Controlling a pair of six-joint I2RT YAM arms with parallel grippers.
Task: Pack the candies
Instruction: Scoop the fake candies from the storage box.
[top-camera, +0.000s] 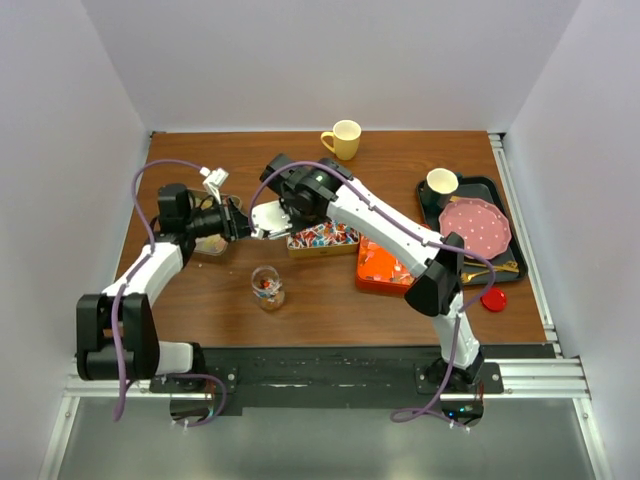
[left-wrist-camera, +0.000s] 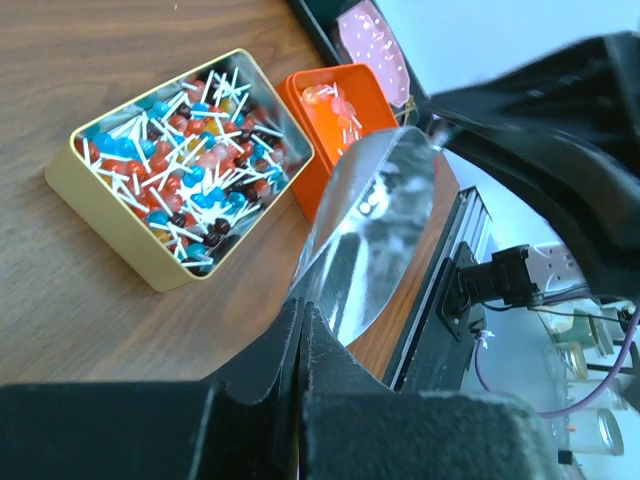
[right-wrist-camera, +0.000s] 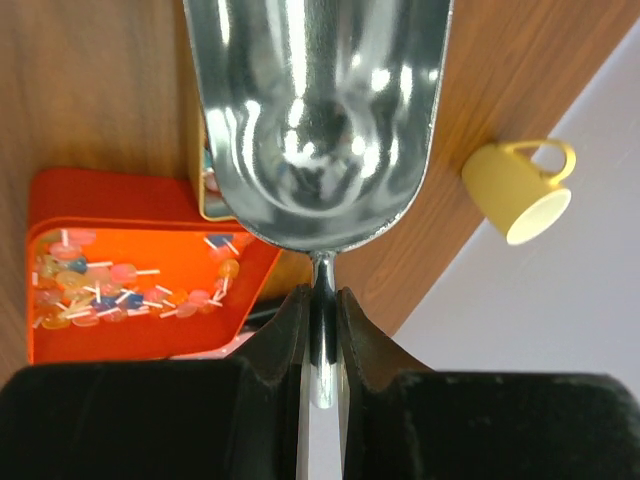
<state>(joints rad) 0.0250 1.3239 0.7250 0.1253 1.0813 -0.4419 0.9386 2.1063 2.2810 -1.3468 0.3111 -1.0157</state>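
Observation:
The metal scoop (top-camera: 268, 218) hangs empty over the table, left of a gold tin (top-camera: 322, 238). My right gripper (top-camera: 288, 212) is shut on its thin handle (right-wrist-camera: 320, 300). My left gripper (top-camera: 243, 226) is shut at the scoop's front rim (left-wrist-camera: 375, 230), which comes straight out of its tips (left-wrist-camera: 302, 318). Red-blue-white candies (left-wrist-camera: 190, 165) fill the gold tin (left-wrist-camera: 110, 210). Pastel candies (right-wrist-camera: 120, 285) lie in an orange tin (right-wrist-camera: 130, 335) to its right, also in the top view (top-camera: 385, 265). A small glass jar (top-camera: 267, 288) holds a few candies.
A yellow mug (top-camera: 343, 139) stands at the back edge. A black tray (top-camera: 500, 270) at the right carries a cup (top-camera: 440, 182) and a pink dotted plate (top-camera: 474, 226). A red lid (top-camera: 493, 299) lies beside the tray. A small clear object (top-camera: 210, 246) sits under my left wrist.

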